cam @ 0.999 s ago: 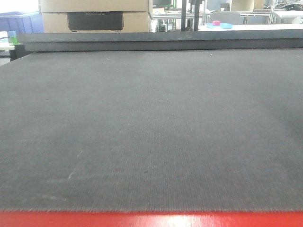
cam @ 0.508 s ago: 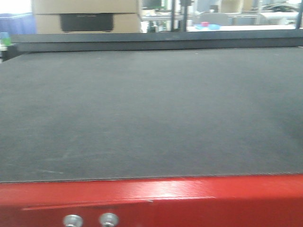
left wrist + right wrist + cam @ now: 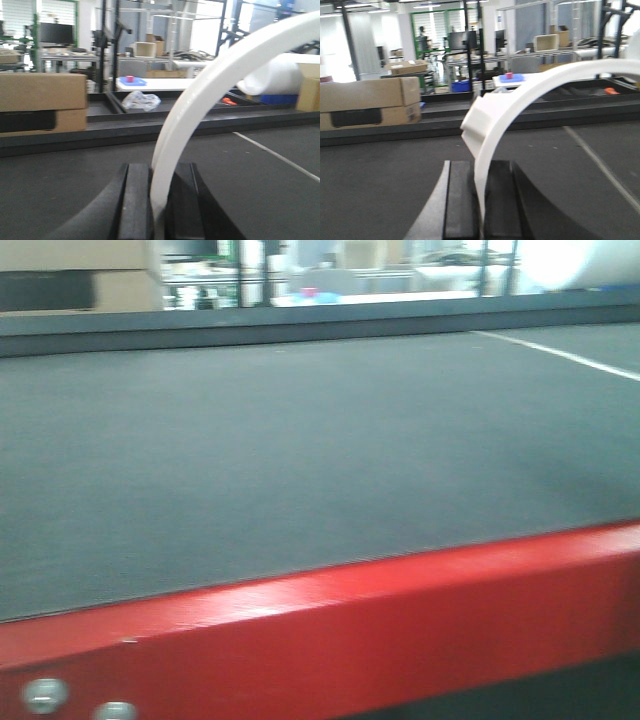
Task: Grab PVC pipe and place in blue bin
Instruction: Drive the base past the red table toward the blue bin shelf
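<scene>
The PVC pipe is not yet held. In the left wrist view a white strip fixed near the camera rises in front of the black fingers (image 3: 135,200) of the left hand (image 3: 159,200), which are closed and empty, then arcs up and away to the right. The right hand (image 3: 480,200) is likewise empty, behind a white arc (image 3: 520,100) with a stepped collar at its near end, sweeping the same way. Whether that is the same white strip's other stretch or a second piece cannot be told.

Below both lies the dark grey felt-topped table (image 3: 300,460), with its red front rail (image 3: 350,630) in the front view and a thin white line (image 3: 275,155) running toward its far right corner. Beyond the far edge, toward the left, stands a brown cardboard box (image 3: 42,92).

No blue bin can be picked out with certainty; there are only small blue shapes in the background clutter. The grasp is still to be done, so what remains is picking up, carrying and release. That move turns on the pipe, which, once held, will have to clear the bin's rim.
</scene>
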Available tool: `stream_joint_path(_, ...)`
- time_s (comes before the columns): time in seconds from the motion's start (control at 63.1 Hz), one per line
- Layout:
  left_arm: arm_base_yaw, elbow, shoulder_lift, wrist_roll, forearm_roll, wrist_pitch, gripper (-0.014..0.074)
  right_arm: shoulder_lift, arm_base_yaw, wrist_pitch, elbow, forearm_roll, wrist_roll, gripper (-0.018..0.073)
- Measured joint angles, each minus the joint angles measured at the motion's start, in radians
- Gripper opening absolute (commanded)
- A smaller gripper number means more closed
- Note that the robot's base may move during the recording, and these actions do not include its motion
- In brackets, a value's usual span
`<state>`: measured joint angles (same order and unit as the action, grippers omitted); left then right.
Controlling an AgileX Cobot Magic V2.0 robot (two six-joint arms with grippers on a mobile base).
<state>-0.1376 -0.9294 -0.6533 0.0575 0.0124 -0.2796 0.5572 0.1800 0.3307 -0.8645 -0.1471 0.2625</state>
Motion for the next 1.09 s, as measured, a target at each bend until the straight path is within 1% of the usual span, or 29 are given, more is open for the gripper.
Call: stream_joint_path(1.094,0.0,0.0,0.0,0.0,0.0,0.0,-0.0111,0.0,0.0,0.0,0.0,0.0,-0.002,-0.0168)
